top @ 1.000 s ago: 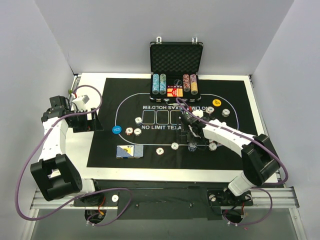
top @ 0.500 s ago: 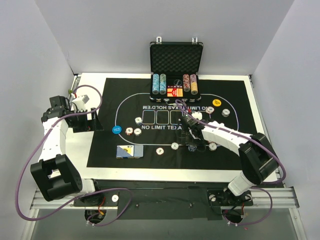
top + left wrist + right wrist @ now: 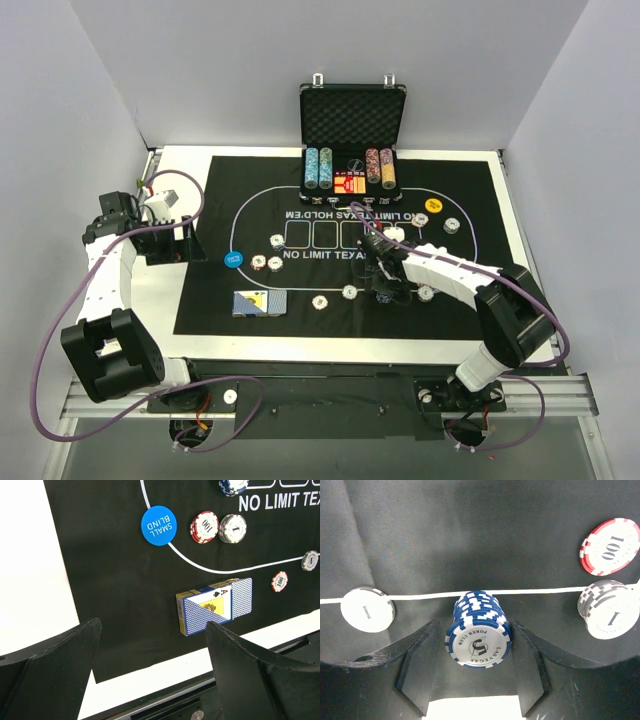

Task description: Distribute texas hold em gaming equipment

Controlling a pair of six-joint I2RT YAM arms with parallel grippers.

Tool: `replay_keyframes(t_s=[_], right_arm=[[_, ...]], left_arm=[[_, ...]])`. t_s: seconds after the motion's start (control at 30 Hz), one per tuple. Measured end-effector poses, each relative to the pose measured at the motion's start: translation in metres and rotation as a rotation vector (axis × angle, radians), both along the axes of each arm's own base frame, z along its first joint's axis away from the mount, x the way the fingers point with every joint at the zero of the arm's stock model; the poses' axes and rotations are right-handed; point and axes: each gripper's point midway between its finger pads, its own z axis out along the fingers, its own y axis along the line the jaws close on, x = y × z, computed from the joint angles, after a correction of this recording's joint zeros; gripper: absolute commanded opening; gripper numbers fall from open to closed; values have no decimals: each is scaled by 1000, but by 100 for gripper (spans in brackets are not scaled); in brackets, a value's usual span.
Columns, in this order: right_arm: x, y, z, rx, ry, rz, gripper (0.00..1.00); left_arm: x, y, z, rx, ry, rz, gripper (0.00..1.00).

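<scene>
A stack of blue-and-white poker chips (image 3: 479, 640) stands on the black mat between the fingers of my right gripper (image 3: 476, 630). The right finger is at its rim and the left finger is a sliver away, so the jaws are open around it. From above, that gripper (image 3: 385, 290) is over the mat's near half, just right of centre. A red 100 chip (image 3: 610, 546), a grey stack (image 3: 606, 610) and a single white chip (image 3: 367, 610) lie around it. My left gripper (image 3: 152, 645) hangs open and empty at the mat's left edge. The blue-backed card deck (image 3: 214, 605) and the blue small blind button (image 3: 158, 525) lie ahead of it.
The open black case (image 3: 352, 130) with rows of chips stands at the back. A yellow button (image 3: 433, 205) and scattered chips (image 3: 452, 224) lie on the printed mat (image 3: 210, 290). White table (image 3: 165, 290) borders the mat on the left.
The right gripper's jaws have narrowed around the blue chip stack and the arm has shifted slightly left. The left arm has not moved.
</scene>
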Motion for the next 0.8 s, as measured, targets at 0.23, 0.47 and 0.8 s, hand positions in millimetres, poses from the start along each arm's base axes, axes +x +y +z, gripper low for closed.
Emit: replay_keyframes(t_s=[0.23, 0.47, 0.8], right_arm=[[-1, -1, 2, 0, 0, 0, 47], [-2, -2, 6, 3, -5, 1, 35], [-2, -2, 13, 3, -6, 1, 28]], left_arm=[[-1, 0, -1, -1, 3, 0, 97], [-2, -1, -4, -2, 8, 0, 97], [-3, -1, -6, -4, 12, 0, 97]])
